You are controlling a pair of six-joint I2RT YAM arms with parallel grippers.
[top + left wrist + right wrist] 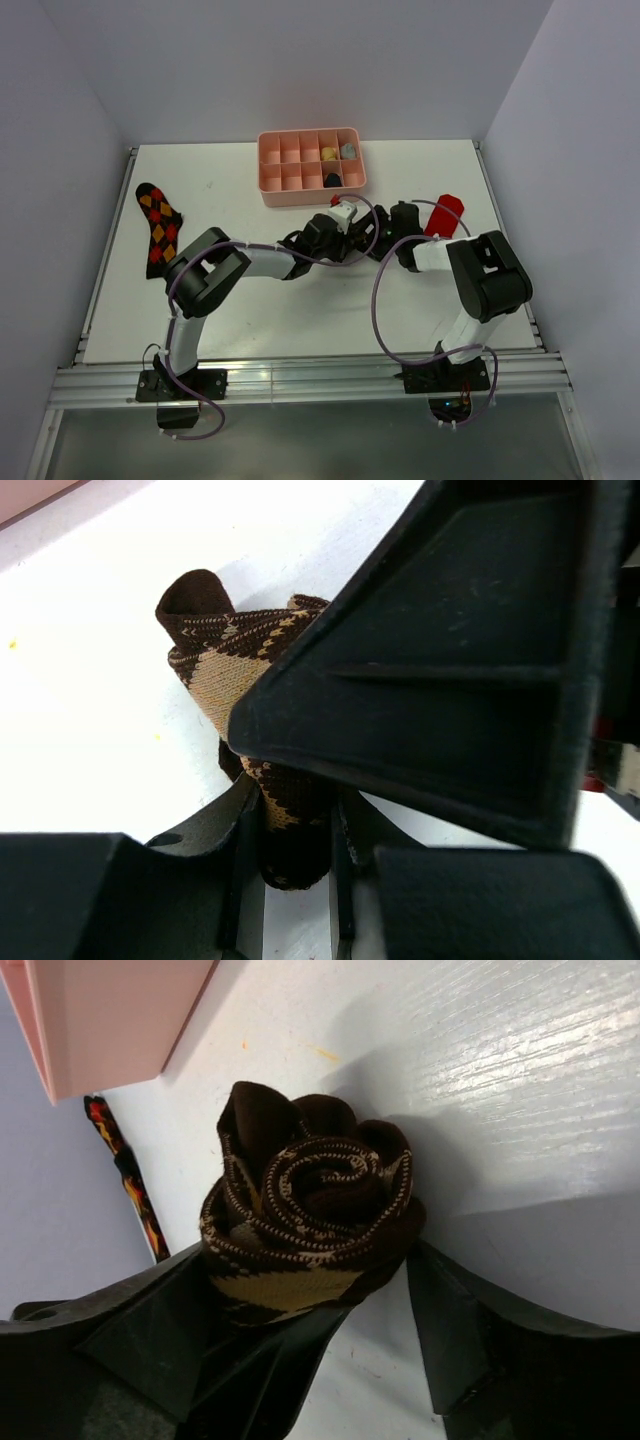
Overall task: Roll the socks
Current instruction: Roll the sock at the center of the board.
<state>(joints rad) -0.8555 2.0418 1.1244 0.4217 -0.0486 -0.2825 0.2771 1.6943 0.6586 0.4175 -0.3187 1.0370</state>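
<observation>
the tan argyle sock (310,1215) is wound into a tight spiral and sits on the surface (500,1080) between both hands, probably pinned so the roll cannot spring loose. the left hand (292,845) is clamped on its loose end. the right hand (325,1335) gapes wide around the roll, which leans on one finger only. the red sock (445,213) lies just beyond that hand.

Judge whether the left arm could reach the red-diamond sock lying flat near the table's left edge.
Probably not yet: the left gripper is clamped on the rolled tan sock. Once freed, nothing looks to block the way to the red-diamond sock.
</observation>
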